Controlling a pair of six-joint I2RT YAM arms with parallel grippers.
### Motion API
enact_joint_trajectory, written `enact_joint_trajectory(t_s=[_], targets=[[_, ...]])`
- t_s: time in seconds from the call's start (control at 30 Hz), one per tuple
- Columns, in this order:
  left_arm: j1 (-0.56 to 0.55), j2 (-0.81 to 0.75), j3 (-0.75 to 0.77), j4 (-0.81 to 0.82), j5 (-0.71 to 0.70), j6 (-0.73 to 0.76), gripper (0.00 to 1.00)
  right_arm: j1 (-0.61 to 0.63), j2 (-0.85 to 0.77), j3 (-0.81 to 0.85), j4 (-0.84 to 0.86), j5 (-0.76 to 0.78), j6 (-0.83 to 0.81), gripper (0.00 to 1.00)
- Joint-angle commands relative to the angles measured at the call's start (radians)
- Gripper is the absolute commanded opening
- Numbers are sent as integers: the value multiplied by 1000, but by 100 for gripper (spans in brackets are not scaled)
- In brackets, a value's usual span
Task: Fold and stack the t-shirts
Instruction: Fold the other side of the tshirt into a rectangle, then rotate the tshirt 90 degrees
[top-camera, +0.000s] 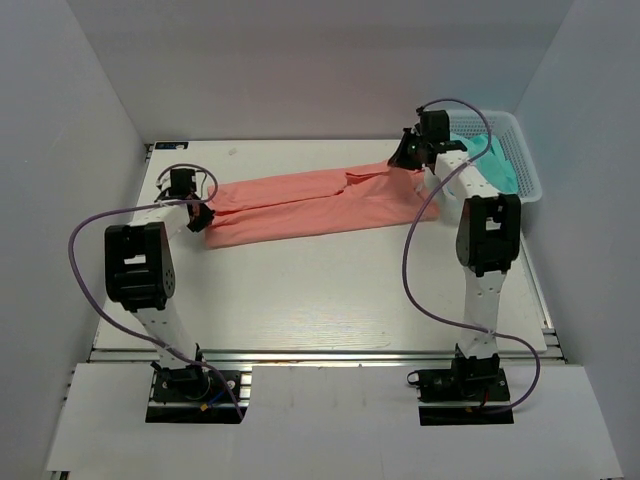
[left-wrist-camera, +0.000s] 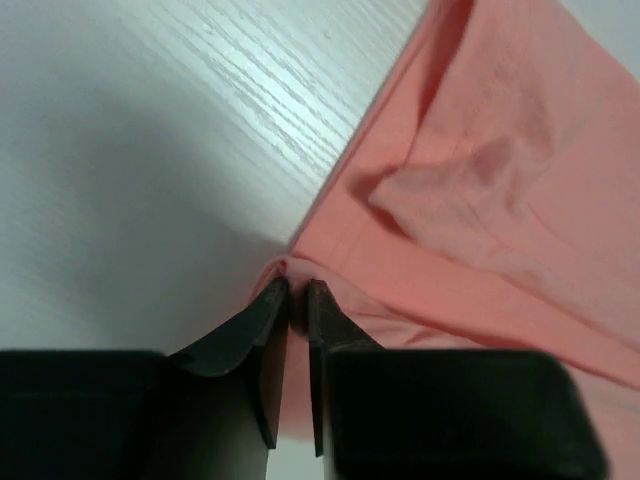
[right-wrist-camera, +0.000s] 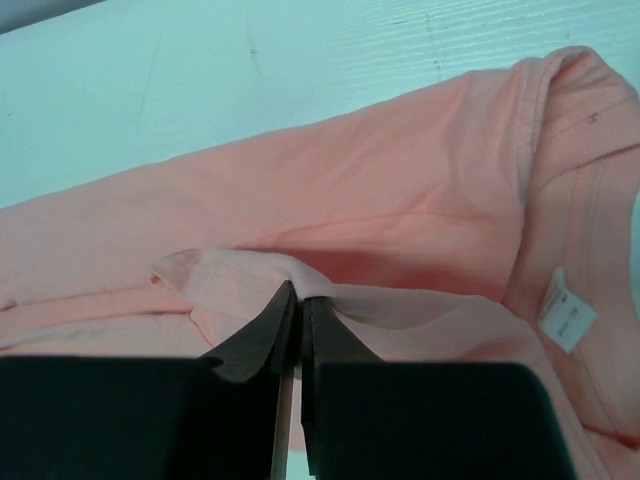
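Note:
The salmon-pink t-shirt (top-camera: 320, 205) lies stretched in a long band across the far half of the table. My left gripper (top-camera: 203, 217) is shut on its left corner; in the left wrist view the gripper (left-wrist-camera: 298, 288) pinches the shirt's edge (left-wrist-camera: 480, 200). My right gripper (top-camera: 410, 155) is shut on the shirt's right end; in the right wrist view the gripper (right-wrist-camera: 297, 295) pinches a fold of the shirt (right-wrist-camera: 380, 190), near the white neck label (right-wrist-camera: 563, 310). The teal-green t-shirt (top-camera: 497, 165) lies in the basket.
A white plastic lattice basket (top-camera: 530, 165) stands at the far right corner, close behind my right arm. Bare white tabletop (top-camera: 330, 290) fills the near half. White walls enclose the table on three sides.

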Motion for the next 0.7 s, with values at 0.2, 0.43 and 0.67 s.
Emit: enact_joint_trajectory(t_s=[0.2,0.43,0.67], targets=[[76,131,173,-44,34,-8,100,-4,306,366,53,-45,97,82],[76,34,172,5,180,84,100,10,80,152,122,-67,14,90],[42,60,164,177,511,174,100,29,-135,-194,67,-73,-74,90]])
